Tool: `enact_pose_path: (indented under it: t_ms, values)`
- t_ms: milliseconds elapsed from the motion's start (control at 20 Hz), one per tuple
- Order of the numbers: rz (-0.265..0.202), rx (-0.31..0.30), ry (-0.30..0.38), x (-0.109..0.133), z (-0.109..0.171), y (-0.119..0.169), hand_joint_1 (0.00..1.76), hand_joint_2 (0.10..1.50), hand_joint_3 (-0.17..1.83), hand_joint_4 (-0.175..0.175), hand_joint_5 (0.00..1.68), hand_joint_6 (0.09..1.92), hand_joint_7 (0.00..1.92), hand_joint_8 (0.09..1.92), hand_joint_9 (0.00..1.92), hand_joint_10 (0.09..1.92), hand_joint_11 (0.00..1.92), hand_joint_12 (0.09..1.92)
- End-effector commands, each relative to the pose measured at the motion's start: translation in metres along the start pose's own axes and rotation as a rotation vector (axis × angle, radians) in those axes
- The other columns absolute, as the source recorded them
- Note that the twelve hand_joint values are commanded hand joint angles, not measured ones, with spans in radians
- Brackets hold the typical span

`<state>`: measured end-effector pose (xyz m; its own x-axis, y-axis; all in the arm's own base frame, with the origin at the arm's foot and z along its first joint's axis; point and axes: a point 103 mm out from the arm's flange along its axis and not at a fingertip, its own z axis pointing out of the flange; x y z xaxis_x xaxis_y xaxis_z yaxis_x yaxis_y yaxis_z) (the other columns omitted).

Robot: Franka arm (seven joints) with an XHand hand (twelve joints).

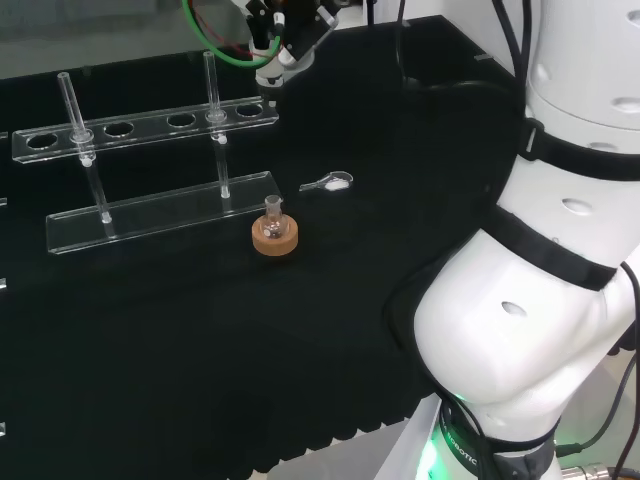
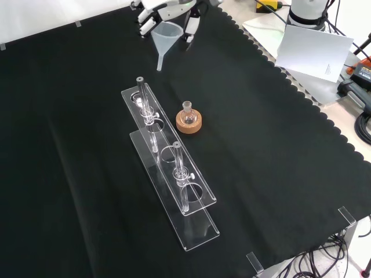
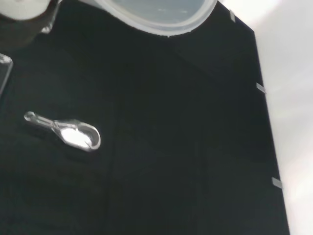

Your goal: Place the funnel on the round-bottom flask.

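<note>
Hand (image 2: pixel 168 8) gripping funnel (image 2: pixel 166 33), flask (image 2: pixel 187 110) on cork ring (image 2: pixel 189 123)

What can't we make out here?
- Hand: cut off by the front view's top edge, so its grip on the funnel is unclear.
- Flask: too small, contents unreadable.
- Spoon: white fill unidentifiable.

No text can be read except part of a word, "…BOTIC", on the arm's base (the glassware and cloth bear none).
</note>
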<state>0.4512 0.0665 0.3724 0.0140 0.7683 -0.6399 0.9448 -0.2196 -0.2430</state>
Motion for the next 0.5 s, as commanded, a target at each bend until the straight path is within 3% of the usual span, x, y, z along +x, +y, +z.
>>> enact_pose_path:
  t_ms: [50,300,500]
  values:
    - [0.001,0.054,-0.035,0.0,0.019,-0.032,1.0,1.12,0.02,0.175,0.93,1.07,1.12,0.64,1.44,0.22,0.82,1.12]
    - [0.0,0.063,-0.064,0.016,0.02,-0.047,1.0,1.12,0.02,0.175,0.93,1.07,1.12,0.64,1.44,0.21,0.82,1.12]
    - [-0.029,0.047,-0.092,0.036,0.023,-0.058,1.0,1.12,0.01,0.175,0.93,1.08,1.12,0.64,1.44,0.21,0.82,1.12]
